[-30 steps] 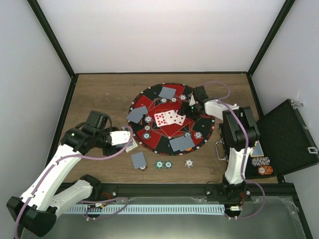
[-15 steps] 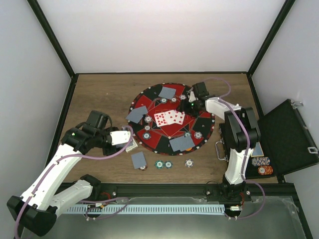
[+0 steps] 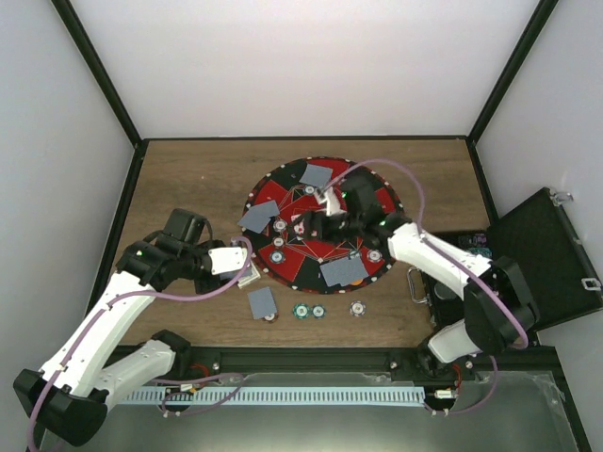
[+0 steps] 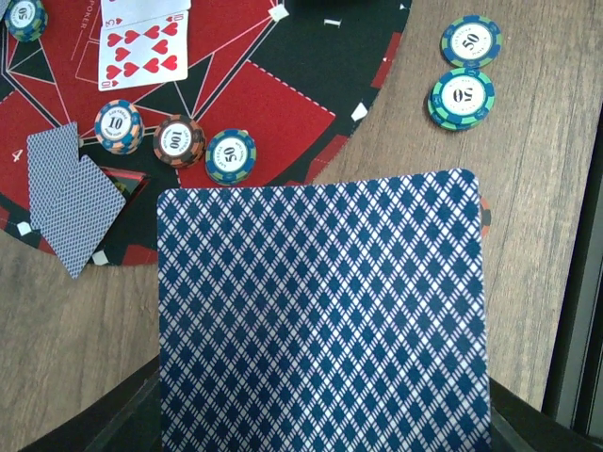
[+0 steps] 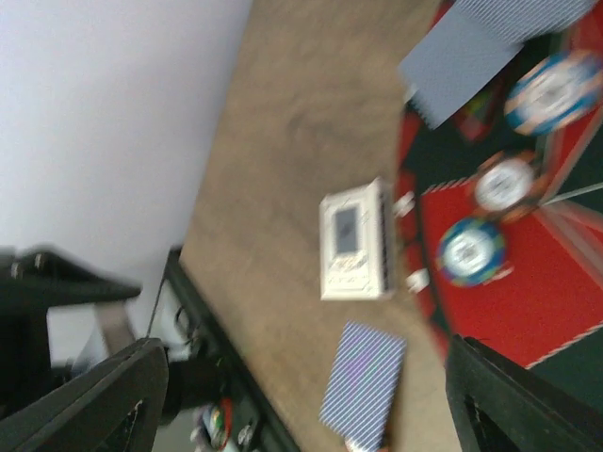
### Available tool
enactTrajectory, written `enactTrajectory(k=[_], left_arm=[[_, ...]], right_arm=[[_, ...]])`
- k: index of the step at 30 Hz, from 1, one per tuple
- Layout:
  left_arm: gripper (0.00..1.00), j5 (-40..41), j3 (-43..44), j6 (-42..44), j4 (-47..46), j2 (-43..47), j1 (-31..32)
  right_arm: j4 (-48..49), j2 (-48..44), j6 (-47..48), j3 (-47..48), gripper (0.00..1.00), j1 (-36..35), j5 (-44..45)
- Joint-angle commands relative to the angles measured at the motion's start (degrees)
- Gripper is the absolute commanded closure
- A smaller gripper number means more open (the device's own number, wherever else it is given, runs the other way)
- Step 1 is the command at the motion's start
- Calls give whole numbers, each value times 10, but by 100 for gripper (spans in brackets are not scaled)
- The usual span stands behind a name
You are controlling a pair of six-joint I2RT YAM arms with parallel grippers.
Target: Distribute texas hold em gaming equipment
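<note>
Texas hold em gaming equipment [image 3: 341,271] is mostly laid out round the mat [image 3: 273,193]. What's in hand is a blue-backed card [image 4: 320,311], or a thin stack, can't tell which. It's pinched tight in the left gripper [image 3: 237,264], just off the mat's left edge over bare tabletop [image 3: 188,179]. Just beyond it in the left wrist view:
- three chips [image 4: 179,141] in a row inside the mat's rim
- two face-down cards [image 4: 71,193] at that edge
- face-up hearts [image 4: 141,47] toward the centre
- two teal 50 chips [image 4: 462,94] on the wood nr the tabletop's near edge

Right gripper [image 5: 306,358] hangs over the mat's middle, fingers spread wide w/ nothing btwn them, though that view is blurred. Step, I'd judge: dealing cards to seats, prob late on. Next move calls for the left arm to stay still while the open right gripper comes over & takes a card from what it holds w/o knocking chips
</note>
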State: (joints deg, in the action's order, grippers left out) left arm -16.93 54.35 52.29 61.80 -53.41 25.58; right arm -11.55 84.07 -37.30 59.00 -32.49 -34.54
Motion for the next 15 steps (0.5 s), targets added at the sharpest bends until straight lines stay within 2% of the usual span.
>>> enactTrajectory(k=[1, 7, 15], left_arm=[[95, -15, 22, -4, -11, 6, -1], [95, -18, 24, -2, -7, 5, -1], [95, -18, 25, -3, -8, 4, -1]], right_arm=[[112, -12, -98, -38, 17, -72, -51], [187, 24, -140, -30, 16, -155, -77], [245, 63, -170, -26, 19, -195, -99]])
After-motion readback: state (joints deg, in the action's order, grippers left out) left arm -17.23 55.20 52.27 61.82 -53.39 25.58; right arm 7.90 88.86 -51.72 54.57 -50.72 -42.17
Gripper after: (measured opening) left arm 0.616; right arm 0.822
